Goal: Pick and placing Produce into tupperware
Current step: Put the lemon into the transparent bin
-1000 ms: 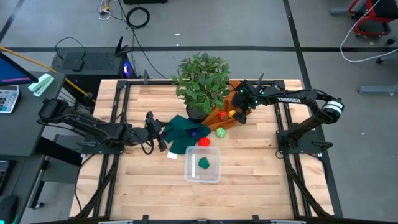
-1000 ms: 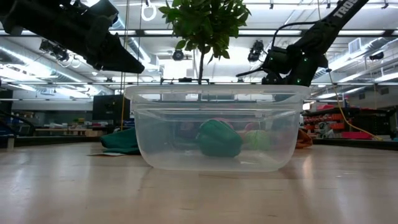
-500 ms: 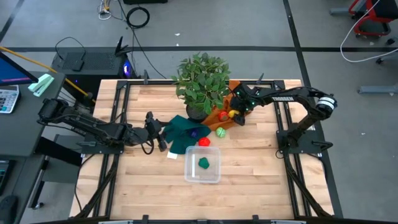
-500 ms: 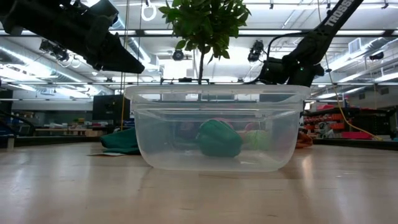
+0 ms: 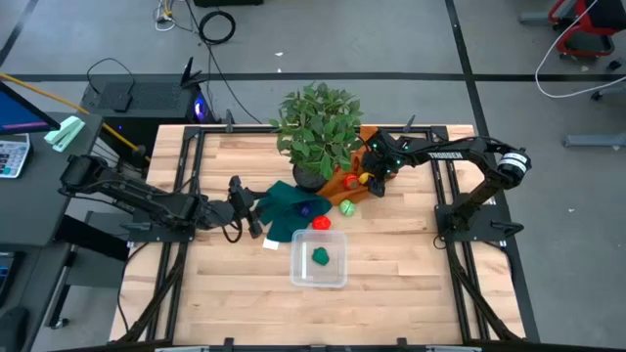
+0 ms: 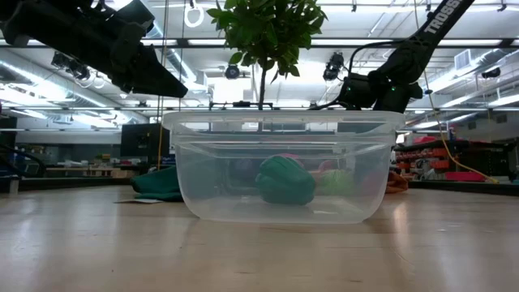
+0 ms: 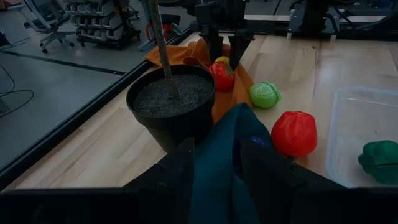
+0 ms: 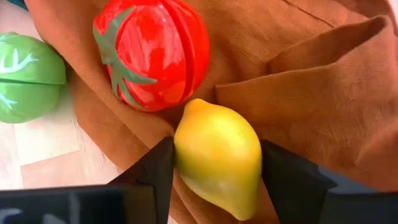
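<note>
Near the table's far edge, I see my right end effector (image 8: 214, 168) clamped on the lemon (image 8: 217, 158) atop the orange cloth (image 8: 323, 87); left end effector (image 7: 217, 158) hovers above the green cloth (image 7: 217, 168). Tupperware (image 5: 318, 262) sits toward the near edge.

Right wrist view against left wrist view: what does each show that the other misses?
Right wrist only: a close-up of the right gripper's jaws flanking the lemon on both sides.
Left wrist only: the black pot, the left gripper above the green cloth, a red pepper, the tupperware holding a green pepper.
Both: lemon, tomato, small green produce, orange cloth.
</note>
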